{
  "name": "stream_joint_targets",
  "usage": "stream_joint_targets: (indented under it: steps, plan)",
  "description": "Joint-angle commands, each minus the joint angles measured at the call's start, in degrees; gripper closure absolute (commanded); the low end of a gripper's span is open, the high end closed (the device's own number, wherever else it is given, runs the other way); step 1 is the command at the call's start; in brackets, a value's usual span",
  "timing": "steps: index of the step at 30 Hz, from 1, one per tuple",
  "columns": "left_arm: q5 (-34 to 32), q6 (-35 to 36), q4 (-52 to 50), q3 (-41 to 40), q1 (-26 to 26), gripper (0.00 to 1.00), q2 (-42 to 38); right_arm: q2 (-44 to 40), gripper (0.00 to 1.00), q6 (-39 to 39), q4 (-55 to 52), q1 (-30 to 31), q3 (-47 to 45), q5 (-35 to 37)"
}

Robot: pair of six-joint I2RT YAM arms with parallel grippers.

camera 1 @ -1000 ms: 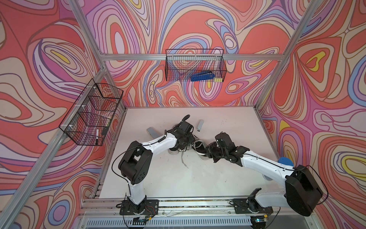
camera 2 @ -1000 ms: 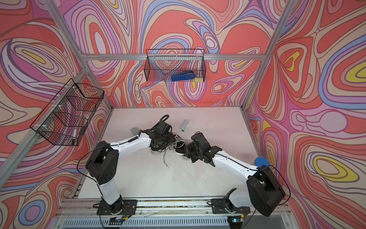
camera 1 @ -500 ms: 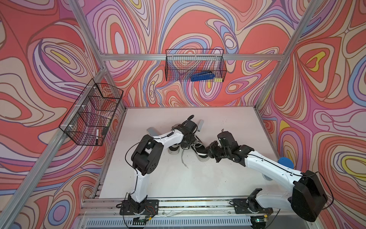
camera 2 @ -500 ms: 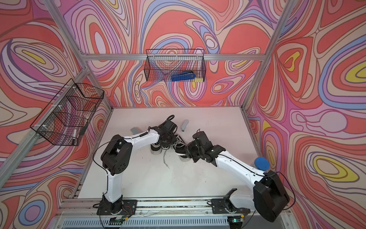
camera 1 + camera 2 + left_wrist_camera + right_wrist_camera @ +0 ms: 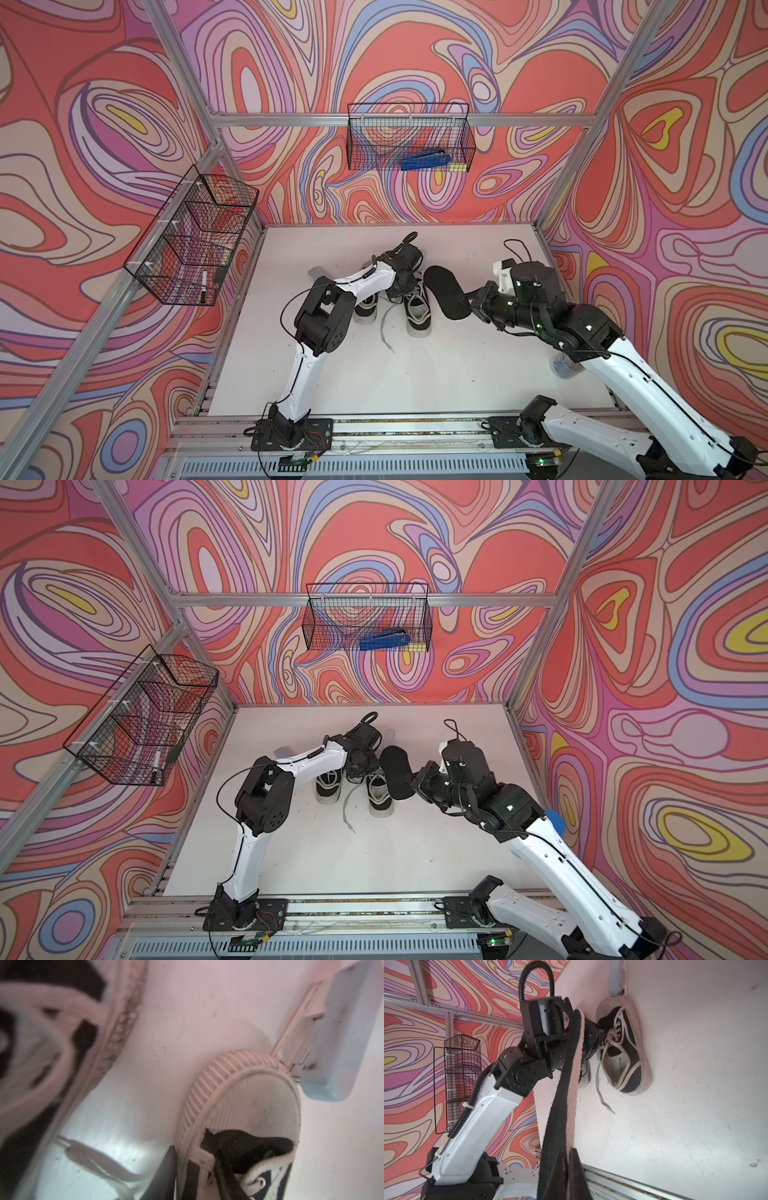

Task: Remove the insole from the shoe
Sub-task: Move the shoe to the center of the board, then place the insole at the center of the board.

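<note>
Nearest the rail, a loose lace point(image 5: 384, 328) trailed over the white table point(image 5: 332, 374). Behind it two black shoes stood side by side, heels toward the rail. One was the shoe point(image 5: 417, 309) on the robot's right, its mouth open and pale inside in the right wrist view, and next to it stood the other shoe point(image 5: 365, 307). The right gripper point(image 5: 466, 300) was clamped on one end of the insole point(image 5: 444, 289). The insole hung out of the shoe and off the table, just to the shoe's right, one face black and the other pale. The left gripper point(image 5: 400, 287) pointed down at the left edge of the shoe on the right. Its jaws were part open. Past the toes lay a grey slab point(image 5: 390, 734). Farthest back, a basket point(image 5: 409, 137) on the wall held a blue tool point(image 5: 424, 160).
</note>
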Motion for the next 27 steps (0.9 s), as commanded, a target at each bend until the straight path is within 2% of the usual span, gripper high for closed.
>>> stream_joint_targets:
  steps: [1, 3, 8, 12, 16, 20, 25, 27]
  plan:
    - [0.2, 2.7, -1.9, 5.5, -1.0, 0.74, 3.6, -0.2, 1.0, -8.3, -8.2, 0.1, 2.2, 8.8]
    - [0.2, 2.9, -2.7, 9.2, -1.0, 0.77, 5.9, -0.5, 1.0, -9.2, -8.5, 0.1, 3.0, 9.8]
    - [0.2, 3.8, -5.8, 17.0, -1.0, 0.76, 10.3, -0.1, 1.0, -10.6, -9.3, 0.1, 3.3, 8.9]
    - [0.1, 4.9, -4.1, 15.4, -1.0, 0.64, 6.9, 0.2, 1.0, -11.0, -12.6, 0.1, 0.2, 7.6]
    - [0.3, 6.4, 0.2, 9.2, -1.0, 0.56, -1.8, -3.1, 1.0, -9.2, -11.4, 0.0, -10.7, 9.1]
    - [0.9, 6.9, 3.8, 0.1, -1.1, 0.52, -13.6, -4.6, 1.0, -7.1, -2.2, -0.1, -20.9, 7.8]
    - [-0.1, 10.9, 2.6, -11.8, -1.0, 0.5, -28.2, -8.5, 1.0, -7.1, 6.7, -0.9, -30.3, 11.5]
    - [-0.1, 13.1, 1.3, -17.1, -0.6, 0.49, -34.0, -8.1, 1.0, -7.5, 8.0, -3.0, -33.4, 8.9]
